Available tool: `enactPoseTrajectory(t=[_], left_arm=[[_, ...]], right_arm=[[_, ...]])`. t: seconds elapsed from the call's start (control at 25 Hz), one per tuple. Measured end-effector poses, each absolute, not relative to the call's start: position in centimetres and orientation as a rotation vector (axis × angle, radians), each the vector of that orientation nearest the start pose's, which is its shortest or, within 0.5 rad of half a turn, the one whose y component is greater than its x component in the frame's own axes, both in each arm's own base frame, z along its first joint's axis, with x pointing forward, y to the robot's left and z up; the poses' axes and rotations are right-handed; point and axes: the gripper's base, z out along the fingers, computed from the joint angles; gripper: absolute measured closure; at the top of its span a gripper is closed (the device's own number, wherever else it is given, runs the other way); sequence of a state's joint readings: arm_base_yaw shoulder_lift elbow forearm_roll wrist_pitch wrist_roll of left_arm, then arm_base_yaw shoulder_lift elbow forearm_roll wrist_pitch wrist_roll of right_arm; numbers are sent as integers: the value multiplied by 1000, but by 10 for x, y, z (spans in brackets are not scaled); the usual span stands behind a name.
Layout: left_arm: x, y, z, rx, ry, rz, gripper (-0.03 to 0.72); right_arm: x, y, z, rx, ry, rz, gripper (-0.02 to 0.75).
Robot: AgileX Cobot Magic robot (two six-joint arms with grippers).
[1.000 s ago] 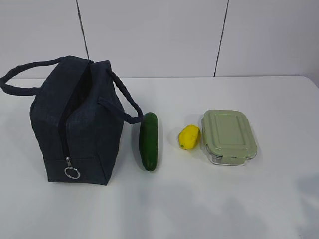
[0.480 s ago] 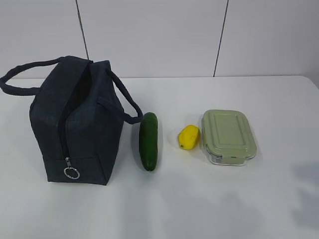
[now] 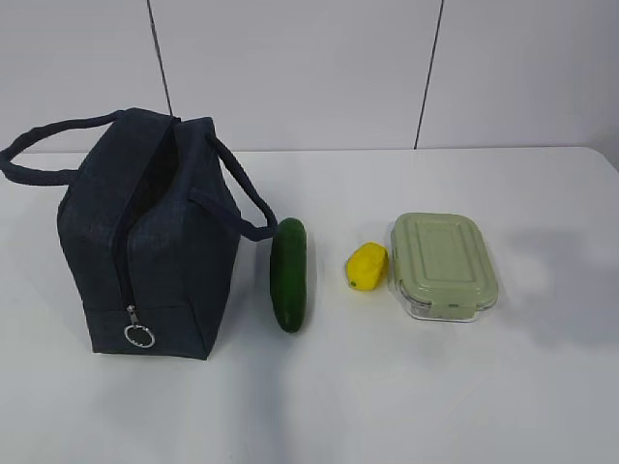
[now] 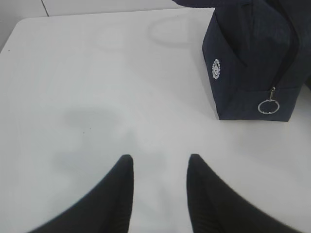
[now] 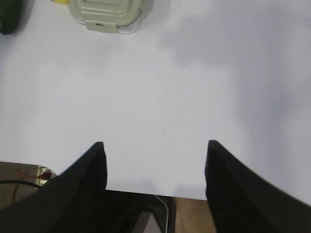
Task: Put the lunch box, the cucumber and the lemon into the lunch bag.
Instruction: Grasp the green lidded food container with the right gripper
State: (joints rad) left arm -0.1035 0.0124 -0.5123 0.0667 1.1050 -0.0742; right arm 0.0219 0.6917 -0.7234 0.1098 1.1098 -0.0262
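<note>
The dark navy lunch bag [image 3: 150, 237] stands at the left with its zipper open and its silver ring pull [image 3: 139, 336] low on the front; it also shows in the left wrist view [image 4: 252, 63]. The dark green cucumber [image 3: 289, 274] lies right of the bag. The yellow lemon [image 3: 367, 266] touches the lunch box [image 3: 443, 264], which has a sage-green lid; the box shows in the right wrist view [image 5: 107, 13]. My left gripper [image 4: 159, 160] is open and empty over bare table. My right gripper [image 5: 155, 144] is open and empty near the table's front edge. Neither gripper shows in the exterior view.
The white table [image 3: 387, 387] ends at a white panelled wall behind. The table's front edge [image 5: 146, 191] shows in the right wrist view, with a wooden floor and a cable below it.
The objects have not moved. A soft shadow on the table at the right has shifted from the front right up toward the lunch box.
</note>
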Motion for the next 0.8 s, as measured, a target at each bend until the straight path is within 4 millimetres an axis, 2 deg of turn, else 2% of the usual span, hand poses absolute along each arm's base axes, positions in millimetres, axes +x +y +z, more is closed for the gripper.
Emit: enactPoseTrajectory(t=[0.16,0.4,0.64,0.8], left_arm=[[-6,6,277,26,2087,-28,424],[-6,6,277,26,2087,-28,424],[-6,6,277,26,2087,-28,424],[-6,6,277,26,2087,-28,425]], right_arm=[[144,19,315,3,2624,266,278],[198,22,310,35,2697,299,278],[239,23,295,50,2734,309,278],[261,30,284,-27,2759,391,278]])
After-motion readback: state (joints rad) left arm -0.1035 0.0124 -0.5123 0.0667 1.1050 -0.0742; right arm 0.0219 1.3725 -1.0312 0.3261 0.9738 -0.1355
